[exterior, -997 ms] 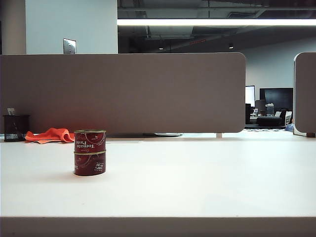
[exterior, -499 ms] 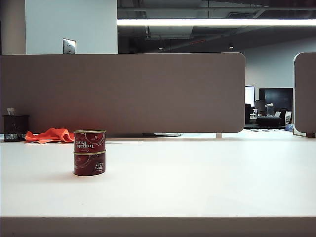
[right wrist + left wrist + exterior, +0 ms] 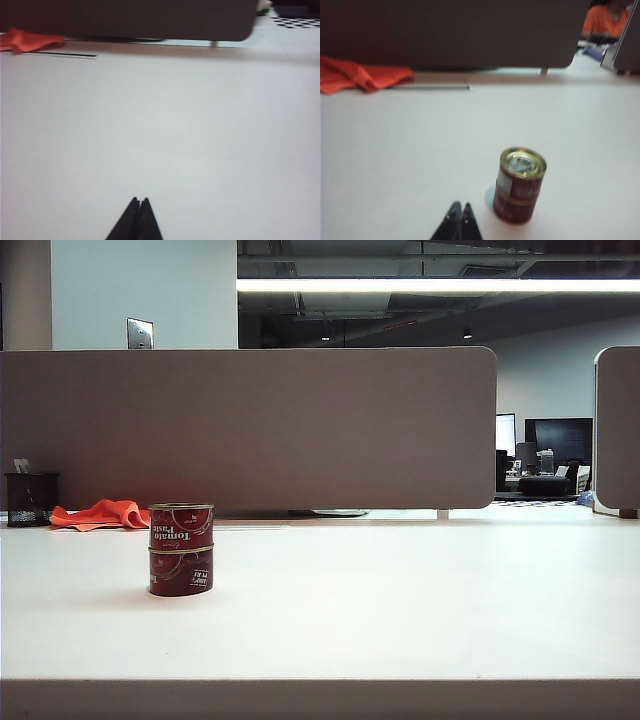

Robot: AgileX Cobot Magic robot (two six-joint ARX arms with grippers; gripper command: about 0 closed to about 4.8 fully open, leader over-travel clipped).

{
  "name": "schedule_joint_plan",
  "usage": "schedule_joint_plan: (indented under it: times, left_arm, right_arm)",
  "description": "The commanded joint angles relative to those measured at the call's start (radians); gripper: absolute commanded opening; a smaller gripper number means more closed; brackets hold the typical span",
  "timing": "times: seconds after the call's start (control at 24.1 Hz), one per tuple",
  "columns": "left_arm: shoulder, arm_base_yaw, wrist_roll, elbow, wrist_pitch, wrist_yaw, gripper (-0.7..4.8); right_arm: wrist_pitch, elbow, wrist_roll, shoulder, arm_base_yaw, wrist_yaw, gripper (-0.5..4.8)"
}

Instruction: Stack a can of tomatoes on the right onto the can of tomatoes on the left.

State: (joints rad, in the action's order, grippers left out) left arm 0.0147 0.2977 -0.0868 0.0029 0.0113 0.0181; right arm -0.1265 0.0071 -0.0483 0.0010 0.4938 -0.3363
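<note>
Two red tomato cans stand stacked on the white table at the left: the upper can rests squarely on the lower can. The left wrist view shows the same stack, upper can with a gold lid on the lower can. My left gripper is shut and empty, a short way from the stack and not touching it. My right gripper is shut and empty over bare table. Neither gripper appears in the exterior view.
An orange cloth lies at the back left beside a black mesh pen holder. A grey divider panel runs along the table's far edge. A second panel stands at the far right.
Nothing differs in the exterior view; the stacked cans stand still.
</note>
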Motion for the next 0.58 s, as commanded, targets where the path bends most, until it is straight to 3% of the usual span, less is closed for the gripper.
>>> schedule_joint_plan:
  times: [0.04,0.21,0.46,0.58]
  left_arm:
    - [-0.012,0.000,0.000,0.003,0.040,0.005,-0.05]
    - [-0.012,-0.029,0.000,0.003,0.026,0.005,-0.05]
    - [-0.012,-0.238,0.000,0.003,0.027,0.004,-0.05]
    - [-0.012,-0.278,0.000,0.003,0.027,0.004,-0.05]
  right_arm:
    - [0.013,-0.006,-0.004,-0.003,-0.089,0.000,0.03]
    - [0.011,-0.006,-0.004,-0.002,-0.228,-0.001,0.03]
    - [0.010,-0.006,-0.004,-0.002,-0.353,-0.001,0.03]
    - [0.010,-0.006,-0.004,-0.002,-0.392,-0.001,0.03]
